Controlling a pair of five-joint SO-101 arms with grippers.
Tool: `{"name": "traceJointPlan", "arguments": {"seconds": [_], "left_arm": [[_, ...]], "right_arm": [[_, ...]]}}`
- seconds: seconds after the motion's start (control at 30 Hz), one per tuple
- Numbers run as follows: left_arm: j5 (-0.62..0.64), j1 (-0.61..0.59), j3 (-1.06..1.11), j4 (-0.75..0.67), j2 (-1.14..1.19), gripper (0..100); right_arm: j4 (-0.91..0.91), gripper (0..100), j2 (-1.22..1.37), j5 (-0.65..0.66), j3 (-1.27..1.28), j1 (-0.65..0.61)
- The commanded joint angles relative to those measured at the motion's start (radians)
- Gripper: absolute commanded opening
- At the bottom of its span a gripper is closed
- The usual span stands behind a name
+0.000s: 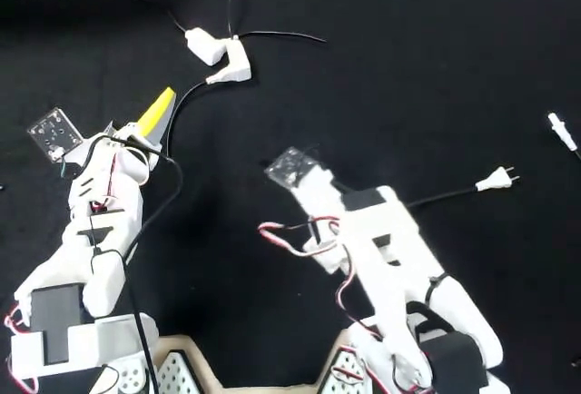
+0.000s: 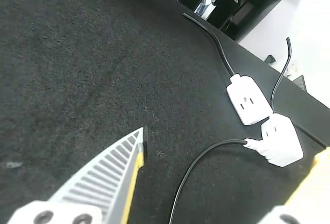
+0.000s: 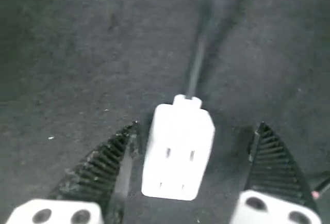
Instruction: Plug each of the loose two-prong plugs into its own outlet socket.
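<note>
No text, label, brand, number or sign could be read. The outlet socket (image 3: 178,152) face carried bare slots and no readable print, and the black surface (image 1: 408,76) around that socket was unmarked.

Black-cloth table (image 1: 408,67) carries: upper socket (image 1: 204,46) and lower socket (image 1: 233,64) corner to corner at upper centre-left, black cords (image 1: 281,36) trailing off, two-prong plug (image 1: 495,179) on its cord mid-right, small white plug-like piece (image 1: 563,131) at the right edge, third socket (image 3: 178,152) flat, lower centre of the right wrist view.
</note>
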Motion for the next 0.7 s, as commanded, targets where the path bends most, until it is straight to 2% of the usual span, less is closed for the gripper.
{"name": "traceJointPlan", "arguments": {"seconds": [0.0, 0.07, 0.33, 0.5, 0.67], "left_arm": [[-0.011, 0.004, -0.01, -0.028, -0.006, 47], [-0.011, 0.004, -0.01, -0.028, -0.006, 47], [-0.011, 0.002, -0.008, -0.026, -0.006, 47], [-0.011, -0.001, 0.01, -0.028, -0.015, 47], [-0.006, -0.081, 0.004, -0.028, -0.015, 47]], "right_arm": [[-0.012, 32.1, 0.01, -0.006, 0.005, 0.035], [-0.012, 29.9, 0.01, -0.006, 0.007, 0.034], [-0.049, 4.5, 0.012, -0.006, 0.004, 0.032], [-0.158, 3.1, 0.012, 0.006, 0.001, 0.031], [-0.227, 2.9, 0.012, 0.101, -0.004, -0.057]]}}
